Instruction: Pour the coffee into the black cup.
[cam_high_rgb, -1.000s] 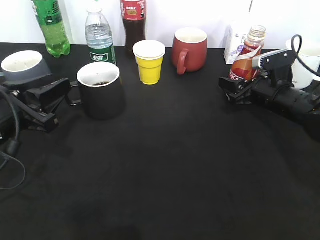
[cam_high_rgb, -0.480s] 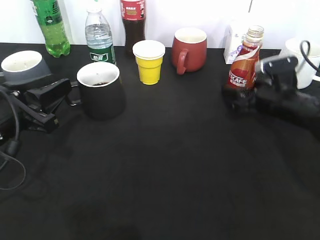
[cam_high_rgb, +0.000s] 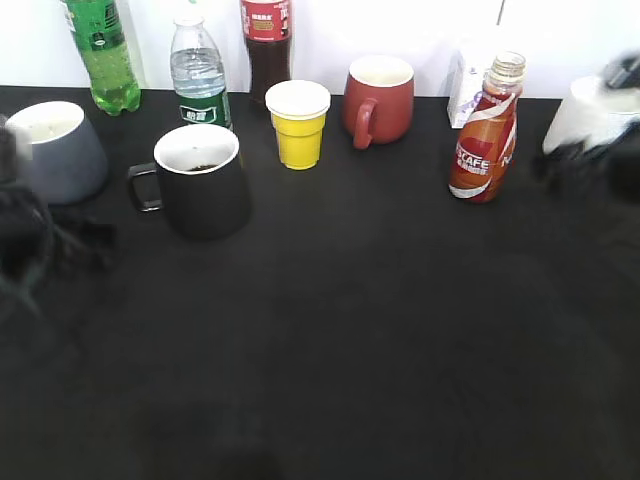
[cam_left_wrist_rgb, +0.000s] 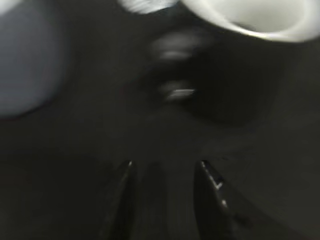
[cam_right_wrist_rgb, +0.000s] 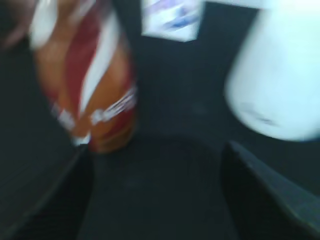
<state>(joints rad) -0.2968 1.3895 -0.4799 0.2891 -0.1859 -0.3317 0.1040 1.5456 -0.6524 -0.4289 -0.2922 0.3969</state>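
1. Coffee bottle (cam_high_rgb: 485, 135): stands upright and uncapped on the black table (cam_high_rgb: 350, 350), at about 2 o'clock from the table's middle, free of any grip. Risk: with the mouth open, any knock spills whatever brown liquid it holds.

2. Black cup (cam_high_rgb: 203, 180): upright at about 10 o'clock, handle turned toward 9 o'clock, a dark pool visible at the bottom of its white inside. Judged: some coffee is already in it. Risk: a bump on the handle slides or tips it.

3. Right gripper (cam_right_wrist_rgb: 155, 200): fingers spread wide with nothing between them; the bottle sits just off the left finger in the wrist view, a white mug (cam_high_rgb: 590, 115) off the right one. The arm shows only as a blur at the 3 o'clock edge of the exterior view. Risk: a fast sideways sweep clips either vessel.

4. Left gripper (cam_left_wrist_rgb: 162, 200): fingers parted a little, empty, with the cup ahead at 1 o'clock and the grey mug (cam_high_rgb: 55, 150) at 10 o'clock. Risk: the arm, blurred at the 9 o'clock edge, brushes the grey mug.

5. Neighbours: yellow cup (cam_high_rgb: 298, 122) and red mug (cam_high_rgb: 380, 98) stand between cup and bottle at 12 o'clock. Risk: low, as both lie well apart from either arm.
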